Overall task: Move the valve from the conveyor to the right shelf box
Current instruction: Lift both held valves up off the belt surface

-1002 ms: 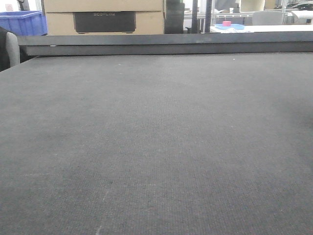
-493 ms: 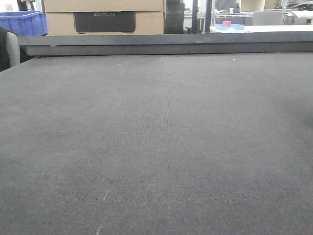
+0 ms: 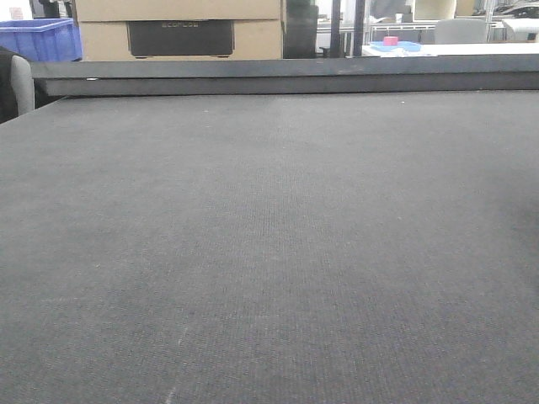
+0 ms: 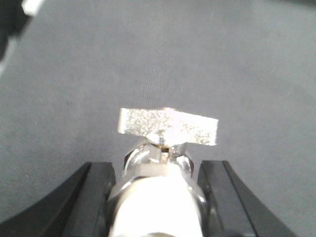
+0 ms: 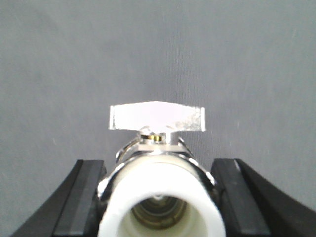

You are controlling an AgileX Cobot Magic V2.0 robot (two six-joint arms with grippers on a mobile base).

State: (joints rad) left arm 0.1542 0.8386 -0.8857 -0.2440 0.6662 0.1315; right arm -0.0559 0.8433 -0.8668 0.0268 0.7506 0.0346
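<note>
Two valves in hand over the conveyor (image 3: 269,252) — your left tool (image 4: 157,170) is closed on a valve (image 4: 158,207), its black fingers (image 4: 96,197) pressed to either side of the white body, with the flat metal handle standing crosswise on top. Your right tool (image 5: 159,165) grips a second valve (image 5: 158,173) the same way, its open white end facing the wrist camera. Behind both valves there is the conveyor's grey weave. Whether either valve has cleared the conveyor or rests on it, the wrist views do not settle.

In the front view the conveyor runs bare to its dark rail (image 3: 286,76). Beyond the conveyor's far side stand a cardboard box (image 3: 177,25) and a blue bin (image 3: 38,38). Neither arm shows in this view.

By these pictures the pick looks made, and the larger part of the job is ahead of you — the carry away from the conveyor to the right shelf, and the release into its box. The shelf and box appear in no view, so you cannot judge the remaining travel from here.
</note>
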